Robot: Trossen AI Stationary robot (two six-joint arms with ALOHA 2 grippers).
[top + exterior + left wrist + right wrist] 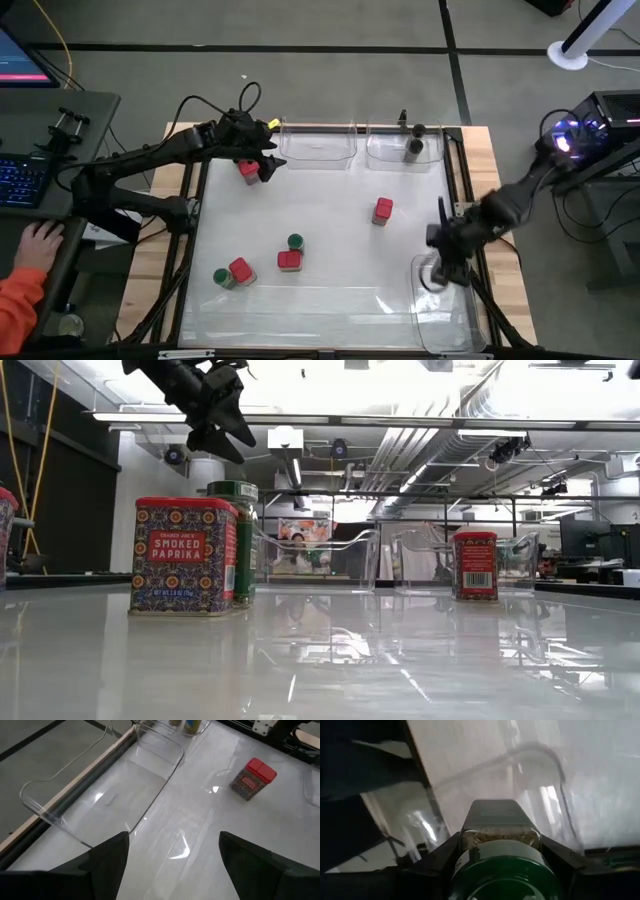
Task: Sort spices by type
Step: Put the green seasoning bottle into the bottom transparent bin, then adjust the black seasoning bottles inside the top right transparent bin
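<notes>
Hovering right claw [500, 865], green-capped jar [499, 855], bin rim [540, 750]

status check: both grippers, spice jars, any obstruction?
Right gripper shut on green-capped jar over near-right clear bin. Left gripper open, empty, by far-left bin. Loose jars mid-table; nothing blocking.

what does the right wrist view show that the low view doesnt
Only the right wrist view shows the right gripper shut on a green-capped jar, hanging over a clear bin.

Only the low view shows the smoked paprika tin standing in front of a green-capped jar, another red-capped tin farther off, two clear bins at the far edge, and a dark gripper overhead; which arm it belongs to is unclear there.

Both show the glossy white table surface.
</notes>
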